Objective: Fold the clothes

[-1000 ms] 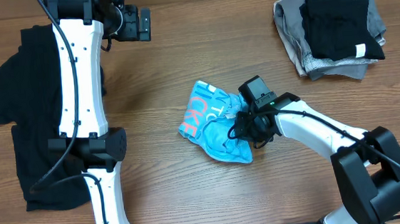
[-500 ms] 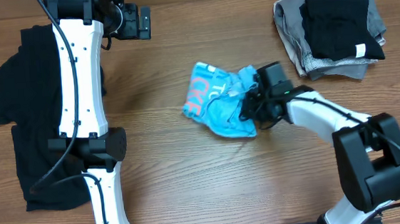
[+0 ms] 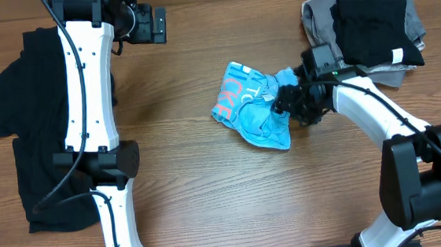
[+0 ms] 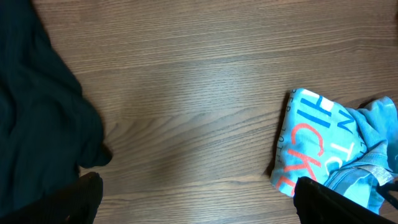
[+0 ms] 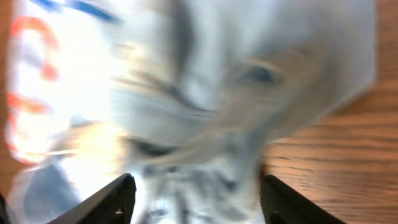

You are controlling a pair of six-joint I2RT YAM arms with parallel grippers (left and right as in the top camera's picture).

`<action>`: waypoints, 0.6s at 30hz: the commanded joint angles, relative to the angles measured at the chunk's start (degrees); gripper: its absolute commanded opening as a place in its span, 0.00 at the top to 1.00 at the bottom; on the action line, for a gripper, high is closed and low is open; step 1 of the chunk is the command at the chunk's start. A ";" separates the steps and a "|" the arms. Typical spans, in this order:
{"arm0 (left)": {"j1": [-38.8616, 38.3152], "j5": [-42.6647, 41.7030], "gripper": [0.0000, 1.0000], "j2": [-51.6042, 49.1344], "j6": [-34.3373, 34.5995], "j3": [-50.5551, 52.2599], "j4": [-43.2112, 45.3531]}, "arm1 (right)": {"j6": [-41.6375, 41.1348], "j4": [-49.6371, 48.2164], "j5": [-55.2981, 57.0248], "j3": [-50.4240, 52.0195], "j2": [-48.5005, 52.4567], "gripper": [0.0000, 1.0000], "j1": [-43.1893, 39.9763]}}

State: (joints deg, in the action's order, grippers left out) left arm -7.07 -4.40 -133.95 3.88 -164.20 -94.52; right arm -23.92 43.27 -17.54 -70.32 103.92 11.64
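Note:
The light blue T-shirt [image 3: 252, 105] lies crumpled in the middle of the table, its coral and blue lettering on the left part. My right gripper [image 3: 286, 104] sits at its right edge. In the right wrist view the jaws of that gripper [image 5: 198, 194] stand apart, with blurred pale cloth [image 5: 199, 93] bunched loosely between them. The large black garment [image 3: 15, 116] is spread at the table's left, partly under the left arm. My left gripper [image 3: 150, 25] hovers at the back left, open and empty [image 4: 198, 194], with the T-shirt [image 4: 329, 155] to its right and the black garment [image 4: 37, 106] to its left.
A stack of folded grey and black clothes [image 3: 363, 33] lies at the back right corner, close behind the right arm. The white left arm [image 3: 87, 86] stretches across the left side. Bare wooden table [image 3: 211, 203] shows in front.
The right gripper has dragged the T-shirt back and to the right, toward the folded stack. Its jaws were shut on the cloth before and now stand apart.

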 commanded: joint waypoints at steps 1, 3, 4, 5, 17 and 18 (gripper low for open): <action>-0.02 0.33 0.00 0.55 -1.36 0.22 0.07 | -0.15 0.52 3.15 -4.42 -2.84 0.31 3.56; -0.02 0.35 0.00 0.55 -1.75 0.22 0.22 | -1.64 -0.55 4.66 -4.66 -2.84 0.31 5.44; -0.02 0.35 0.00 0.55 -1.79 0.22 0.28 | -1.81 -1.25 4.61 -4.66 -2.82 0.31 6.32; -0.02 0.35 0.00 0.55 -1.79 0.22 0.28 | -2.03 -1.77 4.63 -4.66 -2.80 0.31 7.06; 0.04 0.39 0.00 0.55 -2.64 0.22 0.31 | -4.39 -7.04 7.02 -4.66 -0.24 0.32 14.64; 0.04 0.39 0.00 0.55 -2.64 0.22 0.31 | -4.39 -7.23 7.06 -4.66 -0.07 0.32 14.88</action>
State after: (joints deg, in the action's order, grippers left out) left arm -7.07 -4.40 -133.95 2.59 -164.20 -94.32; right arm -27.46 36.67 -11.79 -73.89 102.78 26.06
